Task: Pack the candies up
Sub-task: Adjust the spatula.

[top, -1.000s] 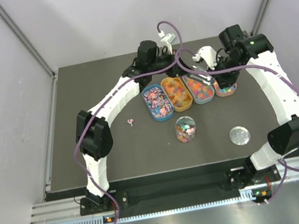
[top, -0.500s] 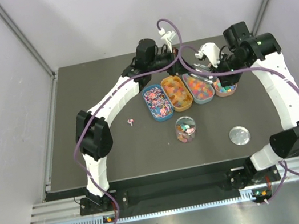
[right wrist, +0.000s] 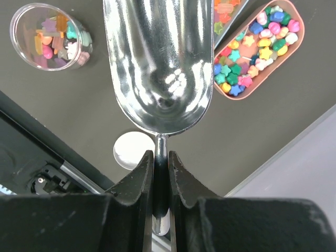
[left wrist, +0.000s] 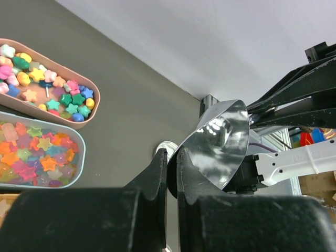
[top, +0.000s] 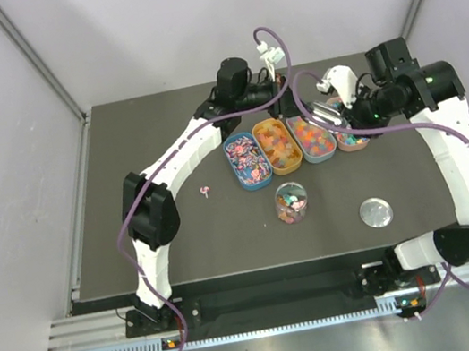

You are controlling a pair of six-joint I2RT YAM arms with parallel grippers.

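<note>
The candies (top: 309,137) fill a row of oval trays at mid table, and more lie as coloured stars (left wrist: 63,90) in the left wrist view. Some sit in the clear jar (top: 291,202), also at the upper left of the right wrist view (right wrist: 50,34). My right gripper (right wrist: 160,155) is shut on the handle of a metal scoop (right wrist: 157,68), whose bowl is empty. It hangs above the right end of the tray row (top: 338,104). My left gripper (left wrist: 171,152) is shut at the back centre (top: 279,95), with the rim of the scoop's bowl (left wrist: 223,139) between its fingertips.
From left to right stand a blue tray (top: 236,173), an orange tray (top: 275,168), a grey-blue tray (top: 331,155) and a pink tray (top: 365,141). The jar's round lid (top: 375,212) lies front right. One stray sweet (top: 205,190) lies left of the trays.
My right arm has swung outward to the right and lifted the scoop up from the pink tray. My left gripper has shifted slightly right.
</note>
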